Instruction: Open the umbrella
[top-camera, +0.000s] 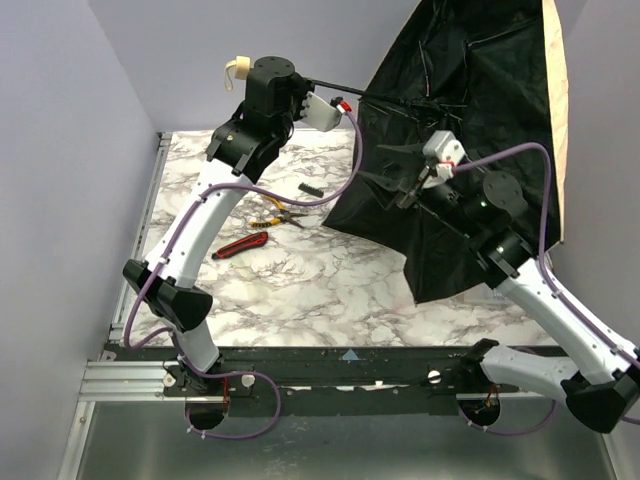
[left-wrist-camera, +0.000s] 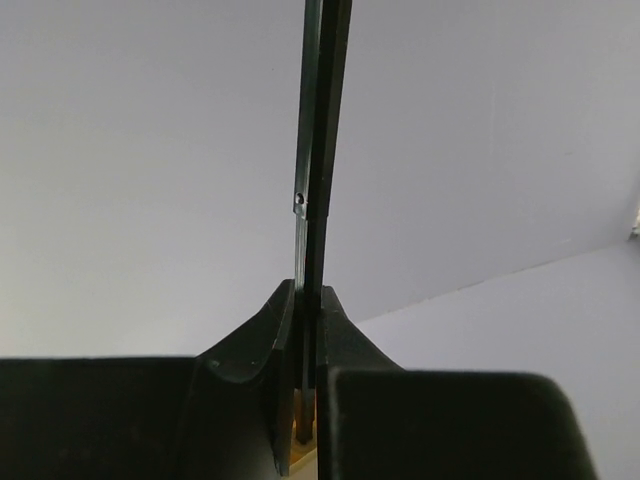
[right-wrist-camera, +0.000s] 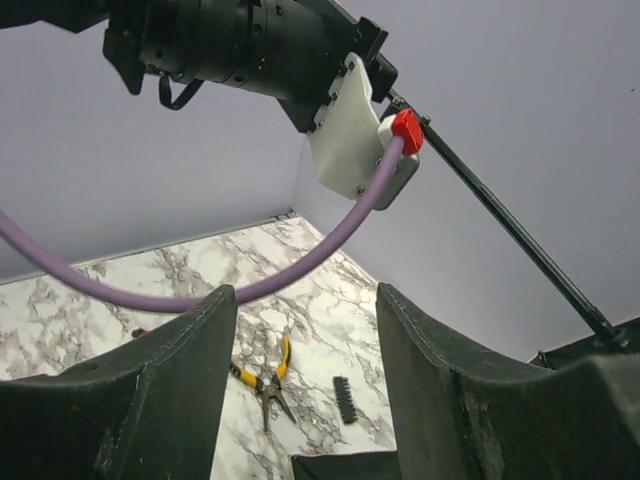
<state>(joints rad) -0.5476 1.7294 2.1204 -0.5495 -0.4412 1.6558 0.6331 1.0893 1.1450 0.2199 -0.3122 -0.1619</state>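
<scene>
The compact folding umbrella (top-camera: 470, 120), with black lining and thin ribs, is seen spread open at the far right of the white marble-patterned table (top-camera: 330, 285). Its canopy is tilted on its side, so the black inside is turned toward the arms. The peach-beige outer fabric (top-camera: 556, 110) is shown only as a narrow strip along the right edge. The lower edge of the canopy is seen close to the table, but contact cannot be confirmed.

The slim black shaft (left-wrist-camera: 320, 150) is carried well above the table, running from the canopy toward the left. It is gripped by the left tool (left-wrist-camera: 308, 305), whose two fingers are pressed closed on it from both sides. The small beige handle knob (top-camera: 238, 70) is seen just beyond the left wrist, on the side away from the canopy.

The right tool (right-wrist-camera: 305, 290) is raised in front of the black lining, near the ribs. Its fingers (right-wrist-camera: 170, 380) are spread apart and nothing is held between them.

On the table, left of the canopy, a pair of yellow-handled pliers (top-camera: 275, 216) is laid. An object with a red handle (top-camera: 240, 246) is placed nearer to the arms, and a small black ribbed piece (top-camera: 310, 188) farther away.
</scene>
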